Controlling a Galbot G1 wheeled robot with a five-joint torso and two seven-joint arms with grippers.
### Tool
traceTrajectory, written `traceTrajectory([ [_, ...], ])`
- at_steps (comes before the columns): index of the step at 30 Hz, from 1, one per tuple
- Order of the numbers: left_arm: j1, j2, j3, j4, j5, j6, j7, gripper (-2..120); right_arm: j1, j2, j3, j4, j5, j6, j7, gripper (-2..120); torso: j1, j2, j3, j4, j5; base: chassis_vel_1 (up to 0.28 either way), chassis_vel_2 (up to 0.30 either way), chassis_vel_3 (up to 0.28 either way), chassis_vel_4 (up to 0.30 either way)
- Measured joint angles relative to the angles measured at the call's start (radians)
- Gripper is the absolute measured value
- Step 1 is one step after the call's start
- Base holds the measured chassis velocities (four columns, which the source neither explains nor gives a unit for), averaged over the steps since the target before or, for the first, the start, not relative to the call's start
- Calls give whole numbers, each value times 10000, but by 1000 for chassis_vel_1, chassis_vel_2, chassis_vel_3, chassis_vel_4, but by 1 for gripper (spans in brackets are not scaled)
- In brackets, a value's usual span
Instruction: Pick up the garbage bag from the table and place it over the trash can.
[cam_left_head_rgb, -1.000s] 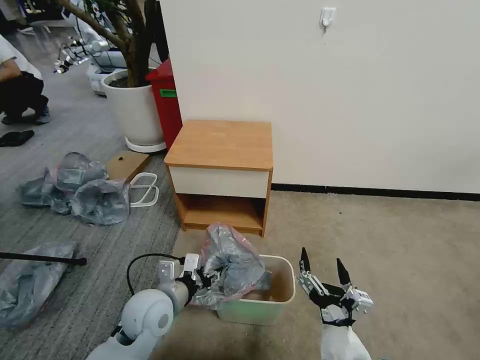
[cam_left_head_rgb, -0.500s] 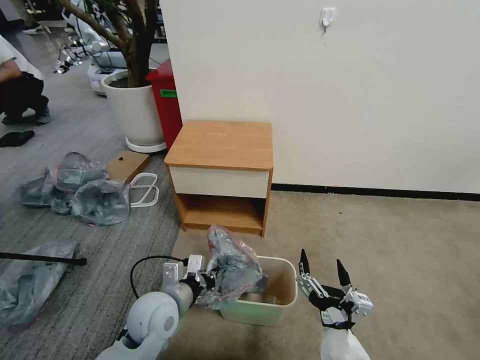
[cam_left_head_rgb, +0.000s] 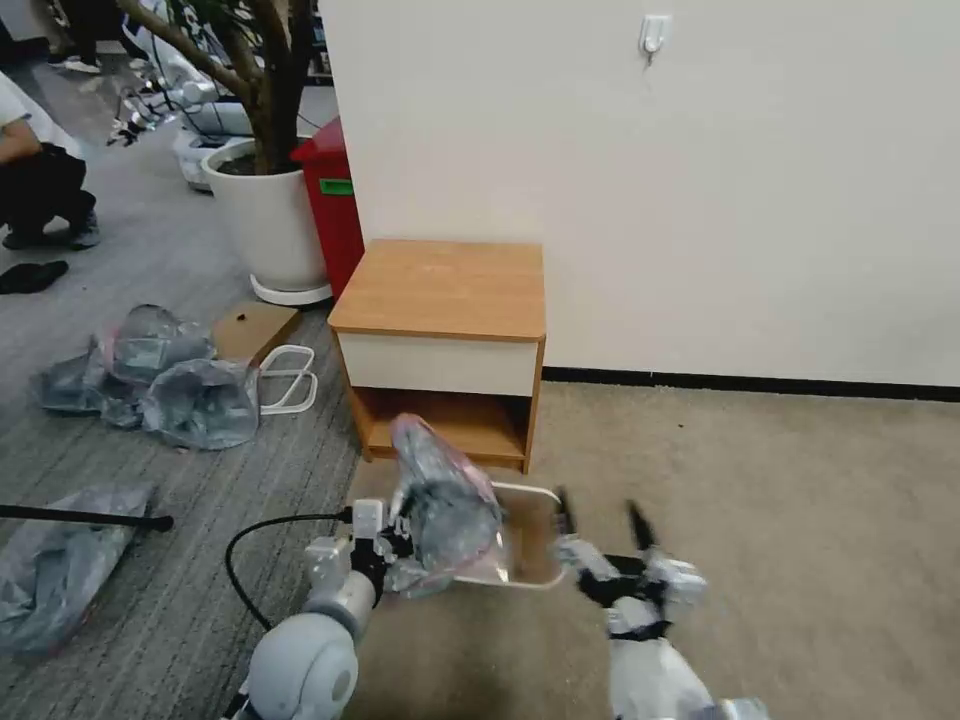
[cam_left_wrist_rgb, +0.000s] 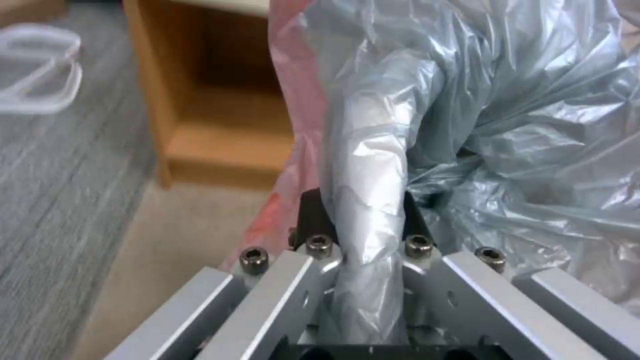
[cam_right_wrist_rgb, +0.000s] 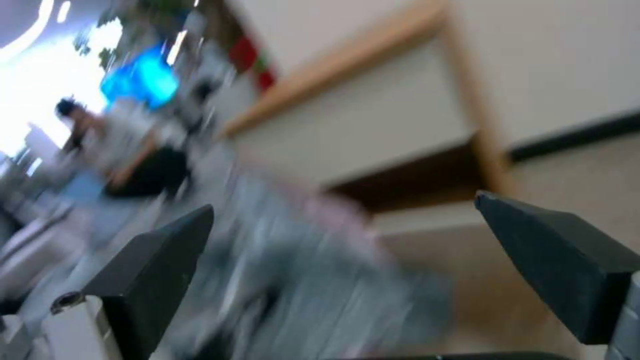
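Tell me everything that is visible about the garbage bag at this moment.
The garbage bag is thin, wrinkly, translucent grey plastic with a pinkish-red rim. It is bunched into a lump, off the table, hanging over the left side of the trash can. The left gripper is shut on a twisted fold of it. The right gripper, open, is beside the can, apart from the bag.

The left arm ends in a rounded white shell joint near the trash can (cam_left_head_rgb: 525, 545), with a black cable looping beside it. The left gripper (cam_left_wrist_rgb: 363, 220) has silver angled metal links fixed by dark hex-socket screws and short black fingertips. The right gripper (cam_left_head_rgb: 600, 520) carries tapered black fingers (cam_right_wrist_rgb: 150, 280) on a white-and-black body.
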Motion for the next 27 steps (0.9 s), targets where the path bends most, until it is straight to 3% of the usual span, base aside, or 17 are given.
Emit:
traceTrajectory([
  [2,181,-41,-62,-273,84,-355,290,4,661,-142,-351,51,494,-1332,-29,100,0,0,-1,0,1,0,0,0,0],
  [4,362,-34,-88,-508,167,-478,512,4,1231,-161,-559,-55,879,-2050,-30,100,0,0,0,2,-1,0,0,0,0],
  [8,605,58,-215,-708,364,-707,752,4,1950,-168,-478,-389,1710,-2588,278,100,0,0,-1,1,0,0,0,0,0],
  [17,774,14,-388,-786,475,-933,879,4,2643,-468,158,-520,2681,-3013,870,100,0,0,-1,0,-2,0,0,0,0],
  [27,897,-114,-389,-784,417,-1195,1133,4,3412,-480,79,-1106,3645,-3272,1026,100,0,0,-1,0,-1,0,0,0,0],
])
